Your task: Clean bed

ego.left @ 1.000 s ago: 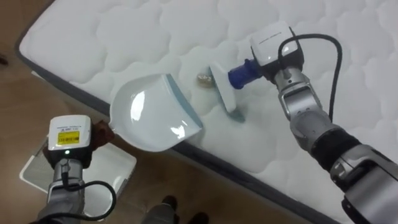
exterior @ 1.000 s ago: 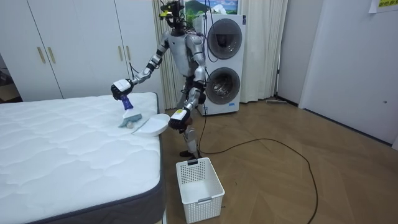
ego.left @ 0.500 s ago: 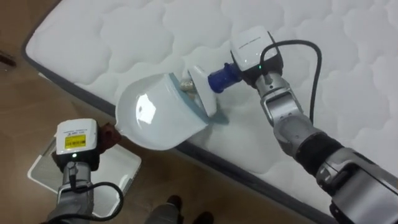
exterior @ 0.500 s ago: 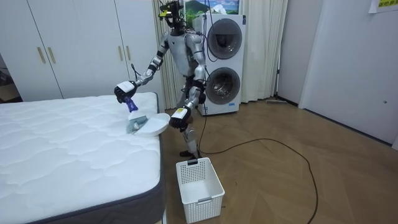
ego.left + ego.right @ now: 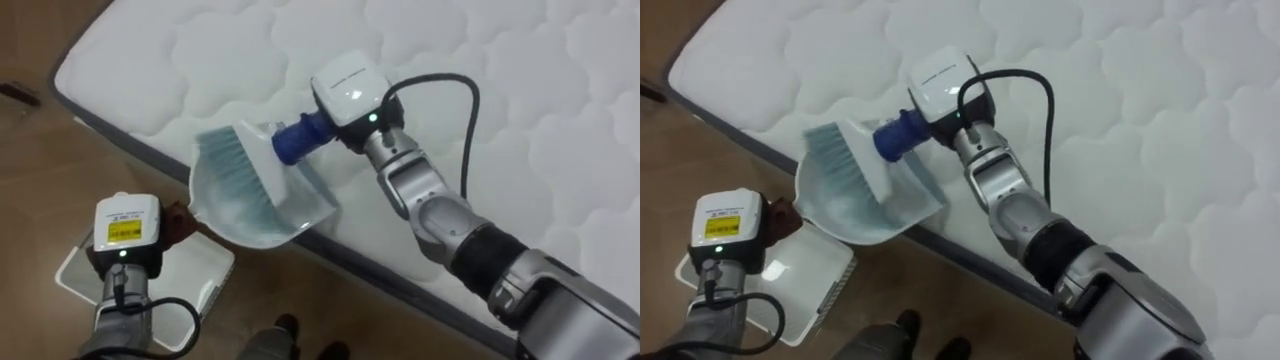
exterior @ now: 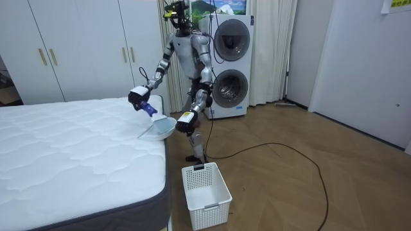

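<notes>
The right arm stretches forward across the body, elbow almost straight. The right hand (image 5: pixel 345 88) is back-up, its fingers tucked beneath and gripping the blue-handled brush with pale bristles (image 5: pixel 238 168) to its left. The left arm is low and bent. The left hand (image 5: pixel 125 228) is back-up, clasping the white plastic dustpan (image 5: pixel 300 205) just ahead of it.

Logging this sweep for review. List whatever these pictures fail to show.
- What lies in the dustpan: in the eye views the brush covers it; in the room view it is too small.
- How the right hand holds the brush: in the eye views its white casing is in front.
- How the left hand holds the dustpan: likewise, its casing covers it.
</notes>
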`<state>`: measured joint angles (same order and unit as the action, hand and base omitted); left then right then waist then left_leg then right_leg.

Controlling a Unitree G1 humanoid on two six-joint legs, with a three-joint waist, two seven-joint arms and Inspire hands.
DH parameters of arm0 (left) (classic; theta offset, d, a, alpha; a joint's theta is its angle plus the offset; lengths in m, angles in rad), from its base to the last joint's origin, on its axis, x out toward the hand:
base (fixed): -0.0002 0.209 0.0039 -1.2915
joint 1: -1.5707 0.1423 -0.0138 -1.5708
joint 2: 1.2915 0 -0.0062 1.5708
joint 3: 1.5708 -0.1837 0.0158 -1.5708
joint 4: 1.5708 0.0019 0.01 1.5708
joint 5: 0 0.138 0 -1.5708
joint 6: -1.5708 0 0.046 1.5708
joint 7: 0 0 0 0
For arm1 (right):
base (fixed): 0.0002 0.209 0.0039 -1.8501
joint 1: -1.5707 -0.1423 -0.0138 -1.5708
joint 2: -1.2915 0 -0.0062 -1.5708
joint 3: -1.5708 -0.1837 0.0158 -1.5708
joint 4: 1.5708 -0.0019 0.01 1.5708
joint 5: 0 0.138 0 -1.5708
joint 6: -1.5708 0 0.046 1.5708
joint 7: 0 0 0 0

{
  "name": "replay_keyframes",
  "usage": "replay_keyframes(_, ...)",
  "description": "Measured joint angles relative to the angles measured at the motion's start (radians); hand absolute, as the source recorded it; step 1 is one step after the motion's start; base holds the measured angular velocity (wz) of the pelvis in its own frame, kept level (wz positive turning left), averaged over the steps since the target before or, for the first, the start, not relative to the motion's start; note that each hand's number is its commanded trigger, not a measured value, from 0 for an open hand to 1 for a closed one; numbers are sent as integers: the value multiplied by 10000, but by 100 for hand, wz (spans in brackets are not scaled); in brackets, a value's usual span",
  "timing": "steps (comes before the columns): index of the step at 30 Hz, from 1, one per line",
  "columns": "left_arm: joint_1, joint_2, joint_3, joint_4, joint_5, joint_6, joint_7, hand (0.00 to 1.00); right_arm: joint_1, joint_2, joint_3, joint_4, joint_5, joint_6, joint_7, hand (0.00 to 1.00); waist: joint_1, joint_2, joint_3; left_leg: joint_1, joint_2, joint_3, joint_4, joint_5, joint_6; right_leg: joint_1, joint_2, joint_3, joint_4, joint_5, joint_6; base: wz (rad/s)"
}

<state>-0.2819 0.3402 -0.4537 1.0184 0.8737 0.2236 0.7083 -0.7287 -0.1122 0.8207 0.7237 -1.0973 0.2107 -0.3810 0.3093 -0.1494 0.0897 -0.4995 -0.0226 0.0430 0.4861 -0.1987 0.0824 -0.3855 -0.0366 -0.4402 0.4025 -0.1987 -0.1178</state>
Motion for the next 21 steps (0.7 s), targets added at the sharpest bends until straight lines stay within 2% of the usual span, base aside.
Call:
replay_keyframes(4, -2, -51, -2, 245, -90, -206, -1, 100, 16, 1, 117, -3, 261, -204, 35, 100, 19, 129, -6, -39, -3, -35, 141, -19, 30, -54, -42, 36, 223, -42, 72, 3)
replay_keyframes(7, -34, -98, 4, 283, -96, -264, -3, 100, 21, -93, 117, -21, 428, -375, 54, 100, 33, 172, -17, -154, -33, -33, 166, -19, 34, -279, -75, 255, 477, -66, 106, -2)
replay_keyframes(16, -46, -108, -70, 396, -182, -332, -6, 100, 53, -122, 135, -30, 603, -801, 86, 100, 2, 190, -27, -171, -59, -36, 282, -12, 49, -346, -134, 286, 646, -76, 112, 0)
replay_keyframes(21, -44, -120, -220, 425, -198, -327, -29, 100, 57, -158, 134, -30, 606, -881, 86, 100, -22, 216, -51, -168, -72, -34, 299, 17, 97, -309, -149, 287, 632, -74, 111, 0)
